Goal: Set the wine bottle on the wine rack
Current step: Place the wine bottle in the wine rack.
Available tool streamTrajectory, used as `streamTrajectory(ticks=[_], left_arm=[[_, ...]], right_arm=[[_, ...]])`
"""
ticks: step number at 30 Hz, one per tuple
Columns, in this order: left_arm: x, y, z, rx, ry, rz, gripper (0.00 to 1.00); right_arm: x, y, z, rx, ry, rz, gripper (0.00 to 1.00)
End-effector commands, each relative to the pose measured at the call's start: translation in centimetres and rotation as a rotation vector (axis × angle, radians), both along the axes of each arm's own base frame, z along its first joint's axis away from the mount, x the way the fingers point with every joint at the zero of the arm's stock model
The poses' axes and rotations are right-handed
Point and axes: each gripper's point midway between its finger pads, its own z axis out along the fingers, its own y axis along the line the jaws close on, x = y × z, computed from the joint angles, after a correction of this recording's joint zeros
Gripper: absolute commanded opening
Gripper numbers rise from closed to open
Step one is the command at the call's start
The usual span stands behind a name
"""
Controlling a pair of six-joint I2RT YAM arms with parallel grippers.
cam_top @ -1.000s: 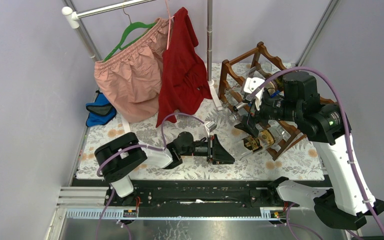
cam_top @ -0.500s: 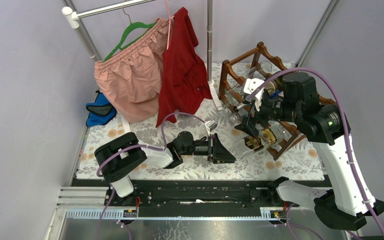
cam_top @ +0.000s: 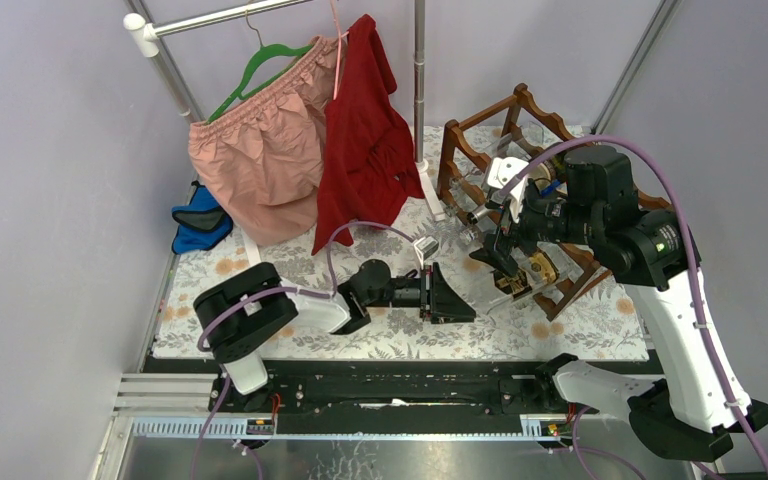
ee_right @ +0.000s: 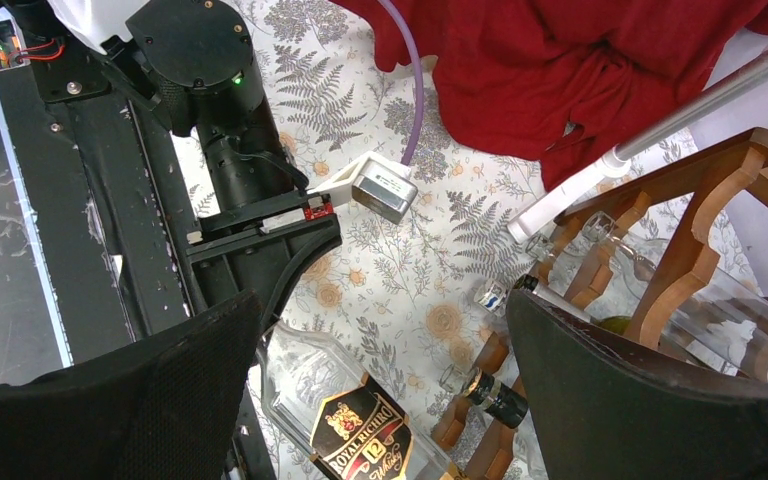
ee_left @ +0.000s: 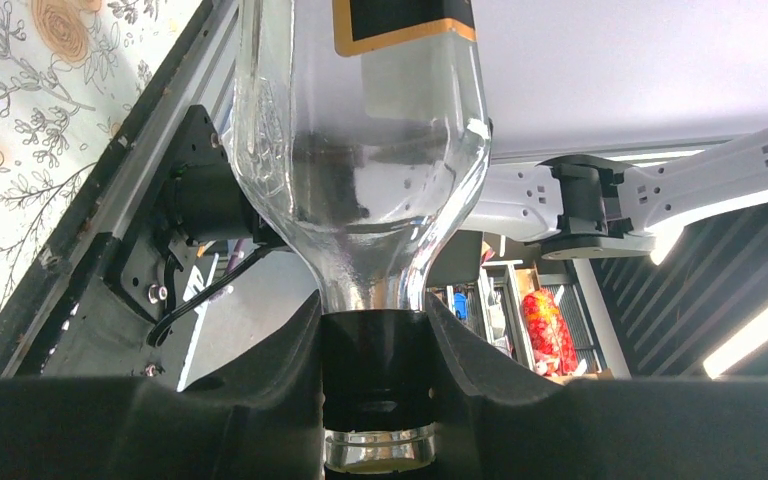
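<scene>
- While the left gripper (cam_top: 448, 295) is clenched on the neck of the wine bottle (cam_top: 500, 290), the bottle lies on its side at centre right of the overhead view, its base pointing right toward the foot of the wine rack (cam_top: 490, 120); it is not on the rack
- In the left wrist view the two dark fingers (ee_left: 260, 380) press on either side of the black neck band, the clear shoulder of the bottle (ee_left: 360, 150) rising to the top of the frame with the lower edge of a black and gold label
- The right gripper (cam_top: 500, 255) hangs released, jaws spread wide, over the rack's near lower corner in the right half of the overhead view; it grasps nothing
- In the right wrist view its black fingers (ee_right: 140, 400) fill the two bottom corners; between them, at bottom centre, lies the bottle (ee_right: 360, 430), label up, with the left gripper (ee_right: 260, 250) at its upper left
- The rack (ee_right: 700, 230) fills the right of that view, clear bottles lying in its scalloped rails; a small dark-capped bottle (ee_right: 495, 395) lies at its foot
- A red garment (cam_top: 360, 150) and pink shorts (cam_top: 260, 150) hang at the upper centre of the overhead view, over a floral tablecloth (cam_top: 290, 270)
</scene>
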Motion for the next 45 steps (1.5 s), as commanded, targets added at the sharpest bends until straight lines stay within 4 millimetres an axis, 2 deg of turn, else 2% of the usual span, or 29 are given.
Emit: streamTrajectory(ticks=[1,8,17,22,33,45], left_arm=[[0.4,0.2,8.9,-0.309,-0.23,0.03,0.0],[1.3,-0.7,8.6,-0.3,-0.242,0.049,0.0],[3.4,-2.9,7.7,-0.285,-0.267,0.1,0.0],[4.2,-4.0,7.8,-0.303,-0.273,0.123,0.0],[5.3,-6.1,7.8,-0.325,-0.261,0.158,0.0],[5.7,-8.2,7.4,-0.334,-0.227,0.229,0.0]], right_arm=[[-0.2,0.3,1.1,0.047,-0.024,0.007,1.0],[-0.2,0.2,1.1,0.049,-0.026,0.007,1.0],[-0.3,0.2,1.1,0.051,-0.025,0.009,1.0],[-0.3,0.4,1.0,0.056,-0.019,0.016,1.0],[0.1,1.9,0.1,0.095,0.059,0.045,1.0],[1.6,3.2,-0.6,0.119,0.113,0.041,1.0]])
